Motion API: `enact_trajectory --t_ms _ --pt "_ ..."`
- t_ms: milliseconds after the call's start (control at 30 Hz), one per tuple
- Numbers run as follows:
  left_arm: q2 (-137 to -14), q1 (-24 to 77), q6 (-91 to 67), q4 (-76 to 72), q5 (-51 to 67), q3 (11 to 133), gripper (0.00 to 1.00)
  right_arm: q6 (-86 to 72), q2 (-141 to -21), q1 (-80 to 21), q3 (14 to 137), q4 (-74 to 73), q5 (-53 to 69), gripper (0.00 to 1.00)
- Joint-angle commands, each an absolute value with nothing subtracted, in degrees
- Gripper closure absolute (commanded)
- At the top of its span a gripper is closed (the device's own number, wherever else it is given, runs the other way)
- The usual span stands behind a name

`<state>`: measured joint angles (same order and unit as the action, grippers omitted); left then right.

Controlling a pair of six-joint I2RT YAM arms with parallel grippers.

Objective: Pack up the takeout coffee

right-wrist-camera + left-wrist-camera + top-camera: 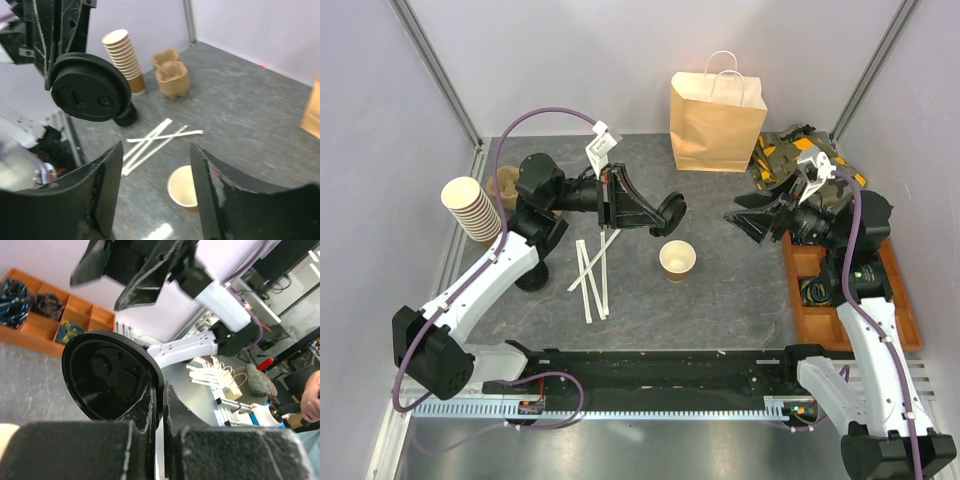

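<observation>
A small brown paper cup [677, 259] stands open, with no lid on it, at the table's middle; it also shows in the right wrist view [184, 187]. No lidded cup is in view. My left gripper [658, 214] is shut on the rim of a round black lid [672, 212] and holds it on edge in the air, up and left of the cup. The left wrist view shows the lid [107, 377] pinched between the fingers of that gripper [161, 390]. My right gripper [740, 221] is open and empty, right of the cup, facing the lid [90, 87].
A brown paper bag [716, 122] stands at the back. A stack of brown cups [472, 210] and brown pulp cup carriers [172, 75] are at the left. White wrapped straws [592, 270] lie left of the cup. An orange tray [850, 300] sits at the right.
</observation>
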<state>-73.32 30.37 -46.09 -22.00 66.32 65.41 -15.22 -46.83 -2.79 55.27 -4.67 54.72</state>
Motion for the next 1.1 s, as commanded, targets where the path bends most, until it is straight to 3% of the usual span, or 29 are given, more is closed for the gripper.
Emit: enact_trajectory --t_ms 0,167,333,567,733,900,1067 --pt "-73.65 30.85 -55.98 -34.1 65.13 65.65 0.98 -32.76 -46.58 -4.57 53.53 11.15 56.43 0.39" --pt "-74.62 31.99 -58.09 -34.1 68.11 66.36 0.98 -24.73 -48.95 -6.33 56.68 10.56 57.56 0.31" --pt "-75.67 33.22 -59.85 -33.14 75.39 65.83 0.98 11.26 -51.41 -8.0 68.53 -15.61 63.0 0.28" --pt "-76.38 35.77 -58.98 -31.47 83.32 63.28 0.98 38.81 -54.31 -13.35 78.3 -48.55 64.34 0.17" --pt "-77.25 37.61 -56.61 -28.04 82.62 63.46 0.97 35.62 -53.62 -22.91 74.47 -47.05 57.67 0.11" --pt "-78.22 38.32 -55.55 -25.67 83.14 63.98 0.96 28.83 -54.66 -32.41 71.98 -39.29 48.63 0.15" --pt "-77.87 38.67 -53.88 -23.47 83.93 63.28 0.95 26.63 -54.93 -34.27 70.84 -36.22 47.37 0.18"
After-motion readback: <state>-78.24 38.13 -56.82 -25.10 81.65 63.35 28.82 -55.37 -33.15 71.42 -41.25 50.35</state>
